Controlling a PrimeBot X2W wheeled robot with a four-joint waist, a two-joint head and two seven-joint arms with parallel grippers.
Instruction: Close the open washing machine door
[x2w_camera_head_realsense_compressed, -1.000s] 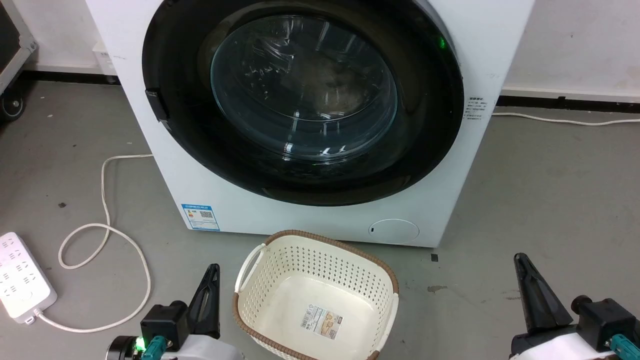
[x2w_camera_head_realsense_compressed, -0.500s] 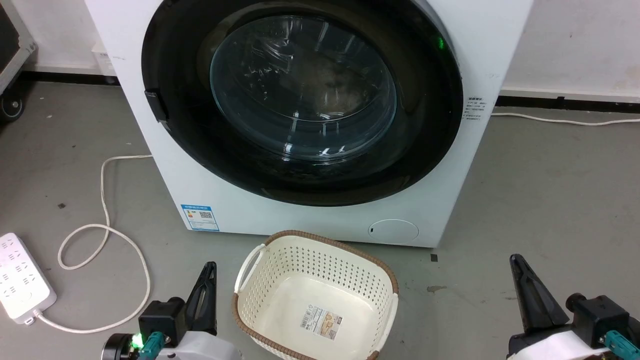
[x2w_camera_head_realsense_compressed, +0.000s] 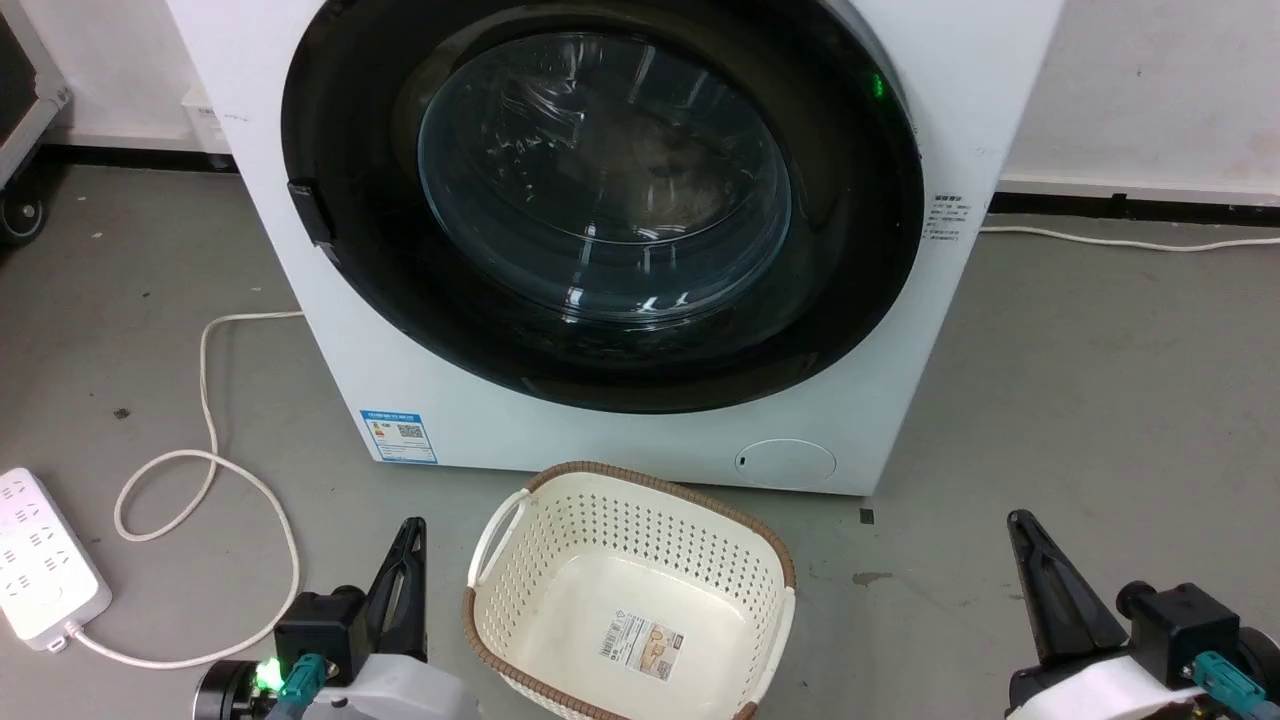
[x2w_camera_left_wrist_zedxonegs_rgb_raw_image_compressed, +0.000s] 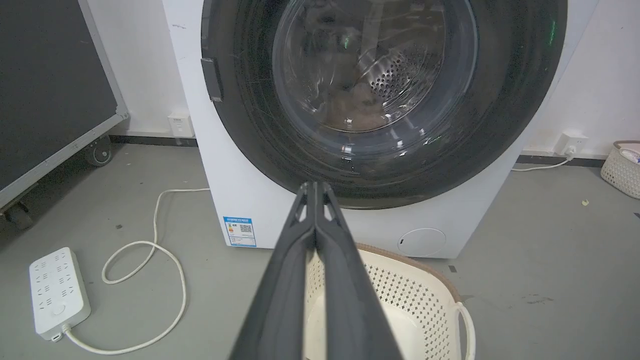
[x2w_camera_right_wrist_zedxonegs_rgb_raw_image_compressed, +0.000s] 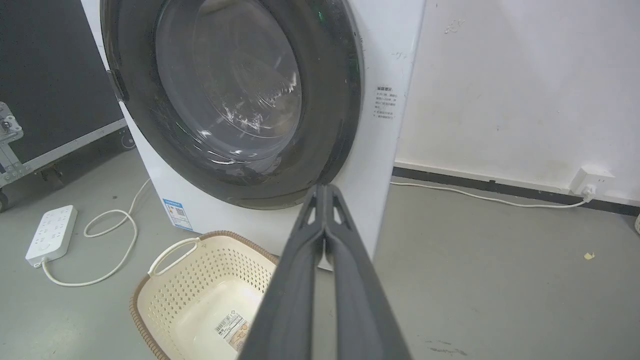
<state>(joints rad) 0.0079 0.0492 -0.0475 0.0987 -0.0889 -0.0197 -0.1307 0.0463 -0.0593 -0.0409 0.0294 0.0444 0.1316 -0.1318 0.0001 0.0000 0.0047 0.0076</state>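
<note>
Head view: washing machine door (x2w_camera_head_realsense_compressed: 600, 190) sits flush in the front of the washing machine (x2w_camera_head_realsense_compressed: 600, 445), which stands at the far edge of the floor (x2w_camera_head_realsense_compressed: 1100, 400), so the closing looks done, though whether it has latched cannot be told; left pincer (x2w_camera_head_realsense_compressed: 408, 545) and right pincer (x2w_camera_head_realsense_compressed: 1025, 545) hang low, well apart from it. Left wrist view adds the left pincer (x2w_camera_left_wrist_zedxonegs_rgb_raw_image_compressed: 315, 187) with fingers pressed together on nothing, and the perforated drum (x2w_camera_left_wrist_zedxonegs_rgb_raw_image_compressed: 395, 82) behind the glass. Right wrist view shows the right pincer (x2w_camera_right_wrist_zedxonegs_rgb_raw_image_compressed: 325, 189) equally closed and empty, with no gap at the door's right rim.
</note>
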